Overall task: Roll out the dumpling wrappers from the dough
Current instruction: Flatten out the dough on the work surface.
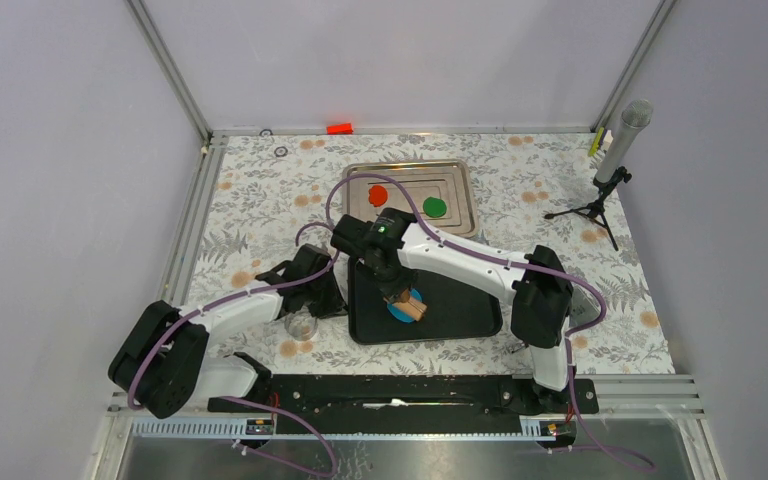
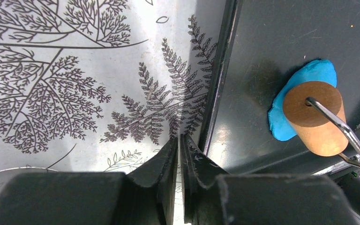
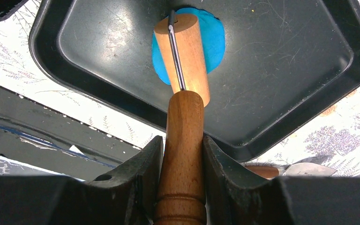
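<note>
The blue dough (image 1: 397, 312) (image 2: 309, 75) (image 3: 214, 40) lies flattened on the black tray (image 1: 460, 300) (image 3: 286, 70). A small wooden roller (image 1: 413, 306) (image 2: 316, 119) (image 3: 183, 47) rests on top of it. My right gripper (image 1: 392, 285) (image 3: 183, 138) is shut on the roller's wooden handle. My left gripper (image 1: 335, 300) (image 2: 179, 138) is shut with nothing between its fingers, low over the tablecloth just outside the tray's left rim (image 2: 218, 75). Two dumpling wrappers, one red (image 1: 378, 194) and one green (image 1: 434, 207), lie on the silver tray (image 1: 455, 175) behind.
A clear cup (image 1: 301, 325) stands on the leaf-patterned cloth under my left arm. At the back right is a small tripod (image 1: 595, 205) carrying a grey cylinder. A red marker (image 1: 339, 128) sits on the back rail. A black rail (image 1: 400, 392) runs along the near edge.
</note>
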Motion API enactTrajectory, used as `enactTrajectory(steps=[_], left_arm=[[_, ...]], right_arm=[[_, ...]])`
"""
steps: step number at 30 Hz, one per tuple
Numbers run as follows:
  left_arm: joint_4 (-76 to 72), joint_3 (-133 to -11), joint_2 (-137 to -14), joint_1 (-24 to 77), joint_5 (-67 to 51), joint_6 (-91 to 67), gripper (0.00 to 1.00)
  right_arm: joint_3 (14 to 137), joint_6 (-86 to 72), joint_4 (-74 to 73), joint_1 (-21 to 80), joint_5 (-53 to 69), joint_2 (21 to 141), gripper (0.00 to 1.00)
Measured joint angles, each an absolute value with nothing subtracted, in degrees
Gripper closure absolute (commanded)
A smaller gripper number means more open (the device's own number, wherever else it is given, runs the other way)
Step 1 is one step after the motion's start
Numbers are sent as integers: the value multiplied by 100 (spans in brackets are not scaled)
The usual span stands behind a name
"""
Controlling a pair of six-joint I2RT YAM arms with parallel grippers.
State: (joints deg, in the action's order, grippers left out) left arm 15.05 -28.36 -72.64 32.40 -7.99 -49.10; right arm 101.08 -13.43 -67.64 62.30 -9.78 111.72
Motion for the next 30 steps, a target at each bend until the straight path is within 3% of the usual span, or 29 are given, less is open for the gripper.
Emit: enactTrajectory(steps=[20, 30], left_arm=[[1699, -3039, -7461, 3238, -836, -4860, 87], [1525, -3079, -7636, 3155, -1142, -4960, 87]], right_arm=[[10116, -1632, -6768, 6427, -873, 11179, 100], [10158, -2285, -6652, 6486, -119, 11262, 100]])
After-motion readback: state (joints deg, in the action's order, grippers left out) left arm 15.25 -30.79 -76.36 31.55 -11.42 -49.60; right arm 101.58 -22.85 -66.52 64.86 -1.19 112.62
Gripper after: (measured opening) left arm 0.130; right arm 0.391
